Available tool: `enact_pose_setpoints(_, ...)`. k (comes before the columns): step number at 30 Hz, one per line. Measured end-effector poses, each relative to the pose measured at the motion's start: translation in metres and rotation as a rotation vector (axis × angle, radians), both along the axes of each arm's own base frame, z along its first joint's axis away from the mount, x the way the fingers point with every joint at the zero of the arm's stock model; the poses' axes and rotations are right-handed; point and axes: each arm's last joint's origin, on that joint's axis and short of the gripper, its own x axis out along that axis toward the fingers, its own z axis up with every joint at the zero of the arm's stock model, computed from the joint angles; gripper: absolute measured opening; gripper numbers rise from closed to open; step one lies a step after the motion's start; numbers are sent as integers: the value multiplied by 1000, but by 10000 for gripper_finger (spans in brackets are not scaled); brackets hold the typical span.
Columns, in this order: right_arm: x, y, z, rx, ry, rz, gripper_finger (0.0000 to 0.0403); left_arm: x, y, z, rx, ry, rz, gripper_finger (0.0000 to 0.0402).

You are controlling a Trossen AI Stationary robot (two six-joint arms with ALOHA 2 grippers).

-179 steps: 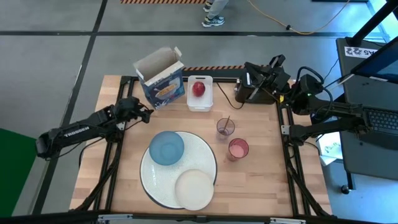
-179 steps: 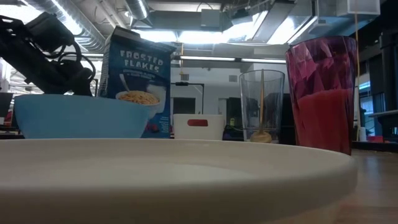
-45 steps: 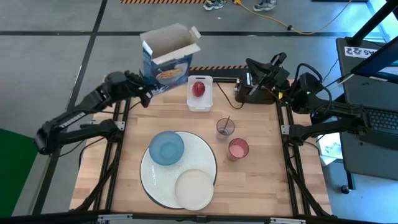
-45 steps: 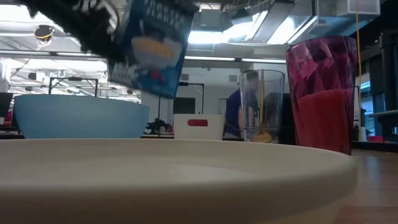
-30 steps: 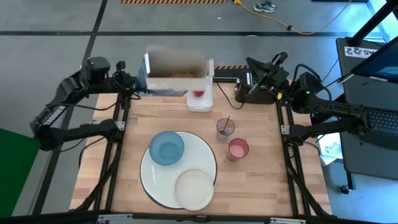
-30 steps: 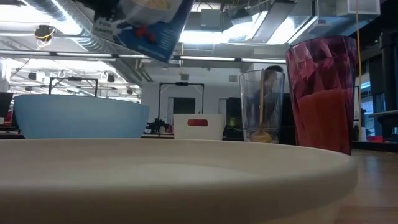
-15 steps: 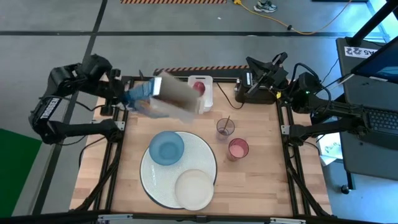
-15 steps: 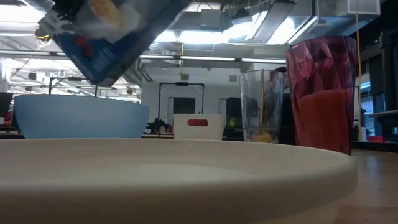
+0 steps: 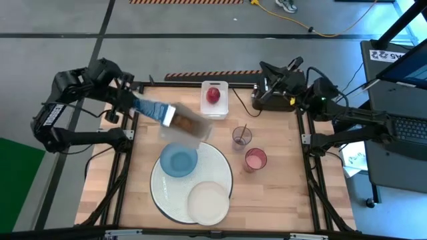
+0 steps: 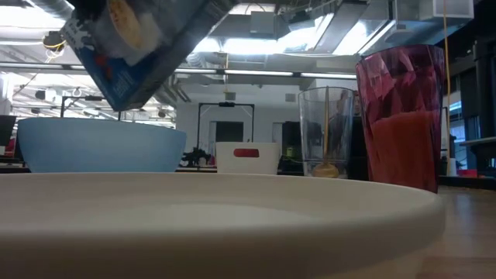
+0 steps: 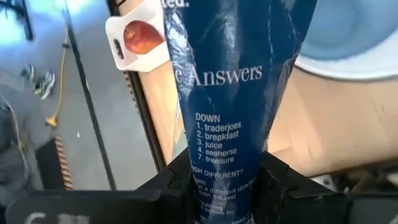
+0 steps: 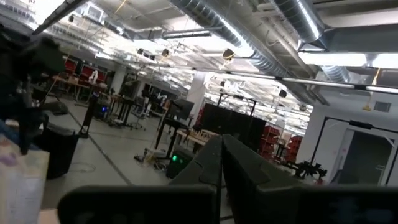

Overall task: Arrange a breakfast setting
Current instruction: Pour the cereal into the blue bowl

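Breakfast setting first: I see the big round white plate [image 9: 175, 193] laid near the front of the table, with the small blue bowl [image 9: 179, 160] on its far left part and the small cream plate [image 9: 208, 203] on its near right part. My left gripper [image 9: 131, 101] has its fingers clamped on the base of a blue cereal box [image 9: 168, 119], which is held tilted with its open end still facing up, behind the bowl, so I judge the pour is the step in hand; whether cereal is falling yet I cannot tell. To the right of the big plate stand the two tinted cups: the clear one [image 9: 241, 138] with the wooden spoon [image 9: 243, 132] in it, the pink one [image 9: 255, 160] holding red drink. The red apple [image 9: 213, 95] lies in its white tray [image 9: 214, 111] at the back, so I reckon it has yet to be moved. My right gripper [image 9: 263, 75] waits over the black toaster [image 9: 272, 101], fingers pressed together. Bare light wood table [image 9: 280, 193] on a black frame; grey concrete floor around, a desk with a laptop to the right, and behind it an open workshop with ceiling ducts and strip lights.
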Motion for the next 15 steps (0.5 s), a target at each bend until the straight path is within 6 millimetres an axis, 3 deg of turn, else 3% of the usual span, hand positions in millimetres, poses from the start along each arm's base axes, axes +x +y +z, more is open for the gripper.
enact_pose_setpoints(15, 37, -7, -27, 133, 50, 45, 14, -1, 4, 0, 220, 180, -61, 94)
